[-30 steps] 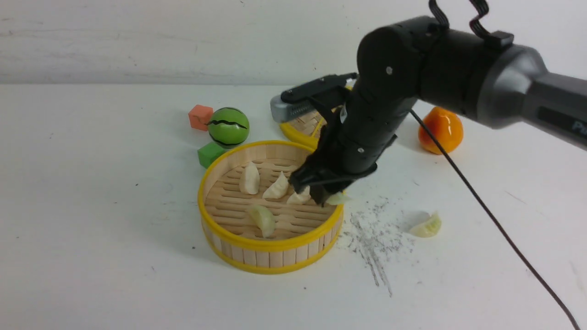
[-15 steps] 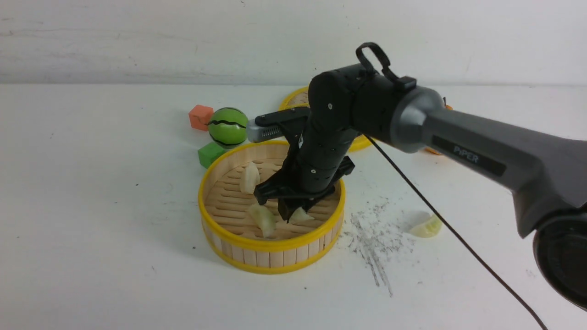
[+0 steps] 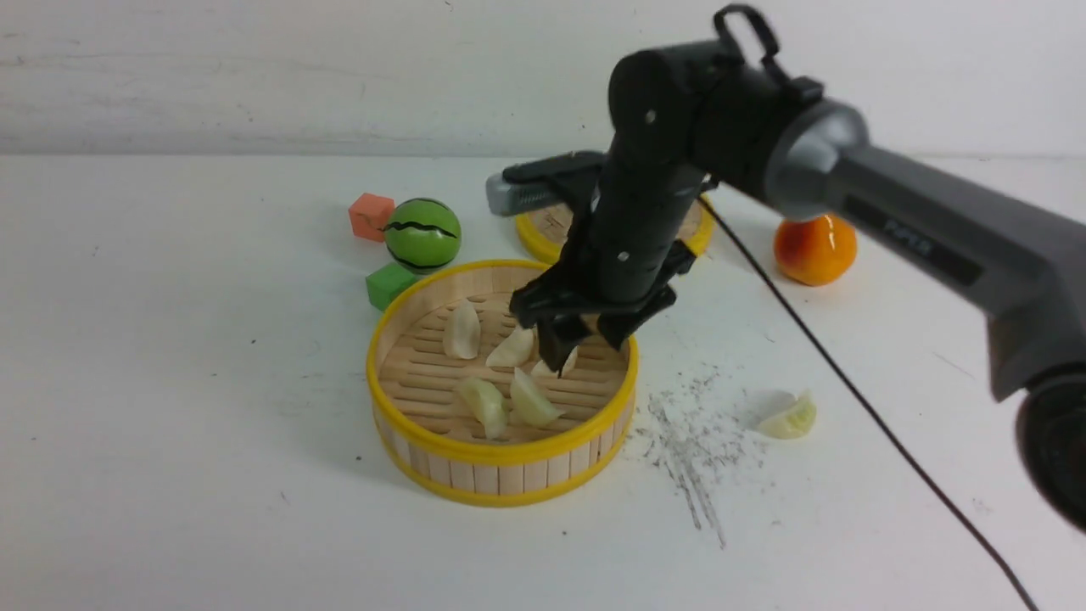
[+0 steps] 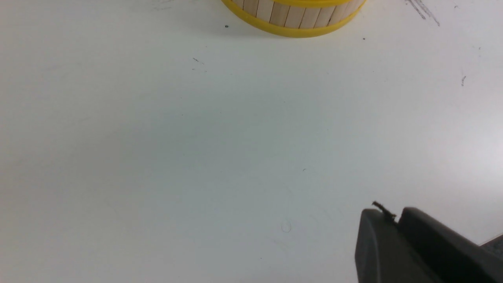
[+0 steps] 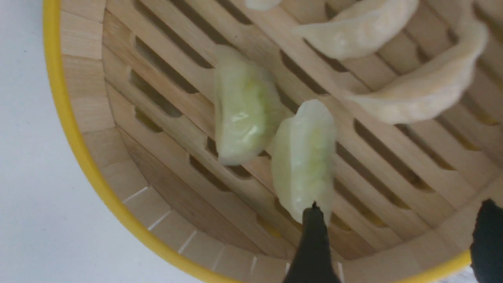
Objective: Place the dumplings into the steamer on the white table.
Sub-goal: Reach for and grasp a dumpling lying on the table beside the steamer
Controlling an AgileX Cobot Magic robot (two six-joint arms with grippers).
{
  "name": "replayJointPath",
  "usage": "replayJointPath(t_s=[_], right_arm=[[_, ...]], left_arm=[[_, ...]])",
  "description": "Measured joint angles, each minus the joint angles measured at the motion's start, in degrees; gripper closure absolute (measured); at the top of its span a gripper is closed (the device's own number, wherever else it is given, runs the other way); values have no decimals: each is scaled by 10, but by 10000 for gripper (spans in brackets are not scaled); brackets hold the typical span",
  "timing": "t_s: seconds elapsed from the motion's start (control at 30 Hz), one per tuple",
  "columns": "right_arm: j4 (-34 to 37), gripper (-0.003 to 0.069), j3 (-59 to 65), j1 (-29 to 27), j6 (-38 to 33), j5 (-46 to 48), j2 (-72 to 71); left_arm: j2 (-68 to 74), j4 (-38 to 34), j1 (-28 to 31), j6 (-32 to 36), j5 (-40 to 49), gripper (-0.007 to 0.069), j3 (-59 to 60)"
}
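The steamer [image 3: 501, 475] stands on the white table [image 3: 170, 382] and holds several dumplings. Three cream ones [image 3: 462, 329] lie toward the back, and two pale green ones [image 3: 533, 399] lie side by side at the front; both green ones [image 5: 304, 157] show in the right wrist view. Another green dumpling [image 3: 789, 417] lies on the table to the steamer's right. My right gripper [image 3: 584, 344] hangs open and empty just above the basket's right half, its fingertips [image 5: 312, 243] clear of the dumplings. My left gripper [image 4: 393, 220] is shut over bare table, well in front of the steamer.
The flat woven lid [image 3: 547, 229] lies behind the steamer, partly hidden by the right arm. A watermelon ball [image 3: 422, 235], an orange cube [image 3: 371, 216] and a green cube [image 3: 389, 284] sit at the back left. An orange fruit [image 3: 814, 249] sits at the back right. A black cable [image 3: 848, 399] trails across the table.
My right gripper carried a green dumpling over the rim, lowered into the steamer, then opened and lifted a little. That dumpling now lies beside the other green one.
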Motion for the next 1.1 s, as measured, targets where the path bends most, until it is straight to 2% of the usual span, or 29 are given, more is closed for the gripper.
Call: replayJointPath(t_s=[0.17,0.33,0.47,0.8,1.1], right_arm=[[-14,172,50,-41,-18,2,-88],[-43,191,187,-139,-20,2,-144],[-21,193,273,-199,-19,-49,-138],[32,160,302,-211,52,-216,-79],[40,156,302,-211,63,-201,-38]], left_arm=[[0,1,0,0,0,565,0],[0,1,0,0,0,565,0],[0,1,0,0,0,565,0],[0,1,0,-3,0,560,0],[0,1,0,-20,0,556,0]])
